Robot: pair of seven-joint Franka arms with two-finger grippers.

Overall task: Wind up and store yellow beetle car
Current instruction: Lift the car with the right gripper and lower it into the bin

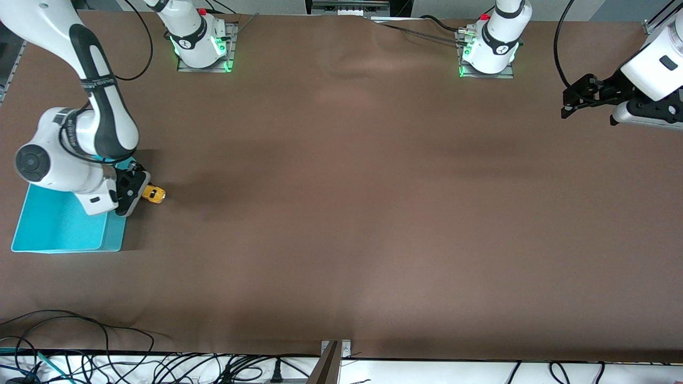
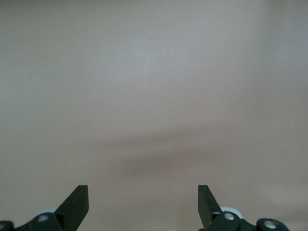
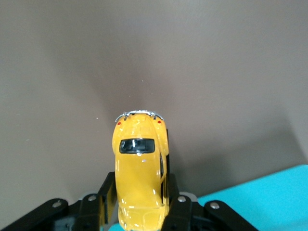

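Front view: brown counter [image 1: 341, 213], broad and bare across its middle and toward the left arm's end. Turquoise bin [image 1: 58, 224] sits at the right arm's end, close to the counter's edge there. Right gripper [image 1: 140, 191] is at the bin's rim on the side facing the open counter, fingers clamped on the yellow beetle car [image 1: 153, 194]; the car juts out past the bin's rim, over or on the brown surface just beside it, which of the two cannot be told. Left gripper [image 1: 568, 106] hangs above the counter near the left arm's end, well apart from bin and car; this arm waits. Left wrist view: left gripper [image 2: 143, 204] with fingers [image 2: 77, 202] spread apart, nothing between them, plain counter [image 2: 154, 96] beneath. Right wrist view: right gripper [image 3: 139, 204] with fingers [image 3: 174, 202] pressed against both flanks of the yellow beetle car [image 3: 139, 173], roof and dark window uppermost, chrome bumper pointing away from the gripper; a corner of the turquoise bin [image 3: 269, 202] shows beside it, with bare counter [image 3: 154, 57] ahead.
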